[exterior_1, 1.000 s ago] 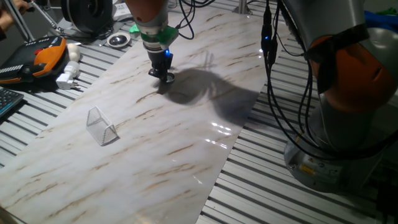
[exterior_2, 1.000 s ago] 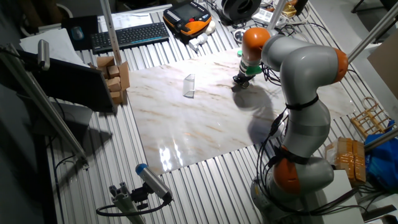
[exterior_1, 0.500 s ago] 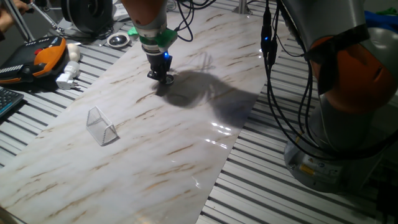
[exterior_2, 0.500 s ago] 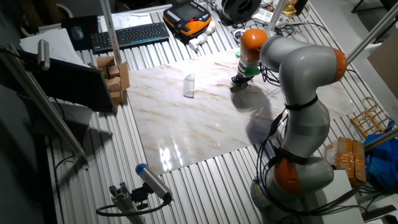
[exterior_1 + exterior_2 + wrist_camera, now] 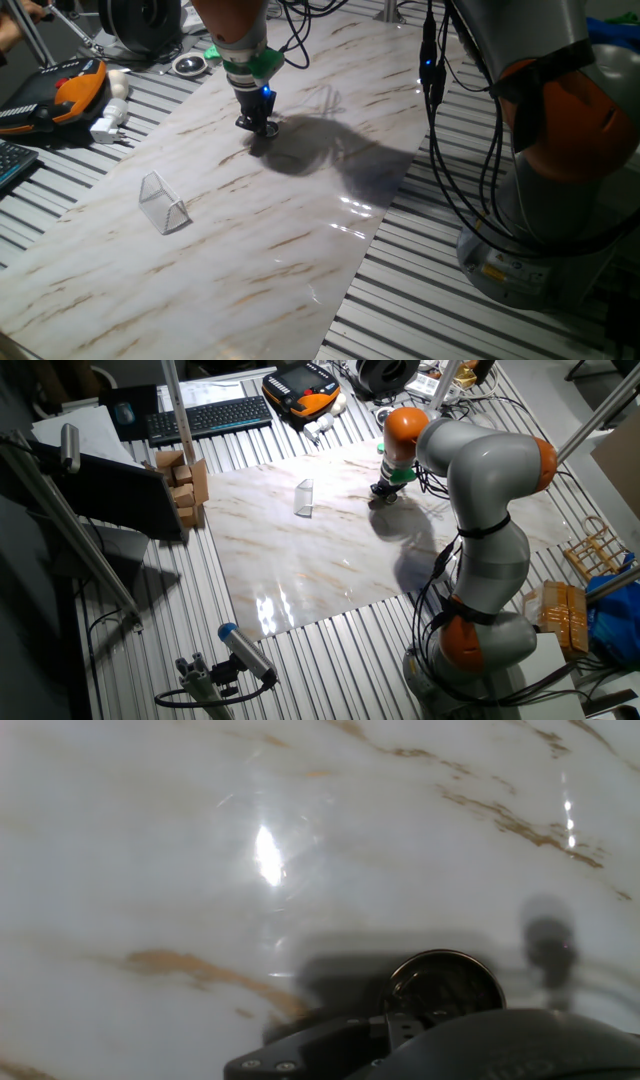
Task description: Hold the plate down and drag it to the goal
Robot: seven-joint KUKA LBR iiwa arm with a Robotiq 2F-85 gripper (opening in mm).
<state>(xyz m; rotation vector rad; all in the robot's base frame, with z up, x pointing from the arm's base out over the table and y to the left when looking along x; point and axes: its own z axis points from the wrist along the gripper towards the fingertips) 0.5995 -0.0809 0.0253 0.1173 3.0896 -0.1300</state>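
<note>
The hand (image 5: 256,124) stands tip-down on the marbled surface (image 5: 300,230), pressed on the plate (image 5: 446,986); in the hand view the plate shows as a small round shiny disc with a dark centre, lying flat on the marble at the lower edge of the picture, toward five o'clock, its near side covered by the black body of the hand; whether the fingers are parted or closed I cannot tell, since the fixed views show the tip only as a small dark shape and the hand view hides the fingers' ends; a blue light glows on the hand just above the tip, below a green collar.

In one fixed view the goal (image 5: 163,202), a clear plastic wedge with triangular ends, sits on the marble well apart from the hand, toward seven o'clock from it; in the other fixed view the goal (image 5: 305,498) lies toward nine o'clock of the hand (image 5: 385,495), with open marble between them; the arm's shadow falls on the surface at about four o'clock of the hand in the first of these views.

Off the marble, on the ribbed metal table, a larger silver dish (image 5: 190,65) lies at about ten o'clock of the hand; an orange and black pendant (image 5: 65,88) and a white plug (image 5: 108,124) lie further toward nine o'clock; a keyboard (image 5: 205,417) rests at the far side in the other fixed view.
</note>
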